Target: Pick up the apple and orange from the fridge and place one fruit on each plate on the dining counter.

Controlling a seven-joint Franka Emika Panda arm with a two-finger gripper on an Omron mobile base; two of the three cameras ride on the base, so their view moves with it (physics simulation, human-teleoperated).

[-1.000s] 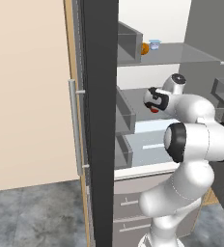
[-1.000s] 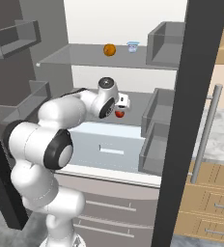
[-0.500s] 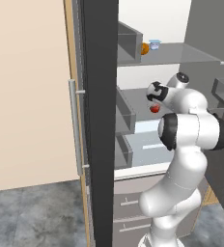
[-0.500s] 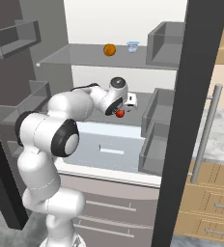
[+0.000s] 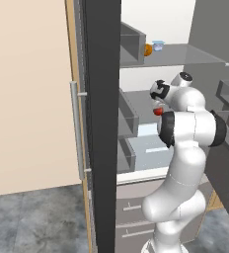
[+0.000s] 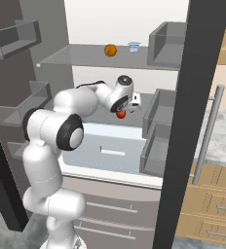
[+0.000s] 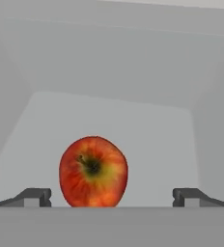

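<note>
Here the white arm folds up from its base and reaches forward into the open fridge [image 6: 51, 58], its wrist level with the middle shelf and the gripper [image 7: 111, 195] pointed down at the shelf. The fingers are spread wide, one fingertip [image 7: 36, 196] on either side of the apple [image 7: 93, 171], with clear space between each tip and the fruit, so nothing is pinched.

The hand view looks straight at the apple: red streaked with yellow, its dark stem hollow turned toward the camera, sitting on the pale grey shelf floor near the gripper. From the base cameras it appears as a small red spot, just below the hand in the right base view [image 6: 120, 115] and partly behind the arm's elbow in the left base view [image 5: 158, 112].

The base views also show the shelf above, where the orange [image 6: 110, 50] rests, a small bright ball, with a pale-blue cup [image 6: 133, 47] a little to its right. In the left base view the orange [image 5: 148, 50] is half hidden behind a door bin [image 5: 132, 45]. The white drawer [image 6: 110, 148] lies below the arm.
</note>
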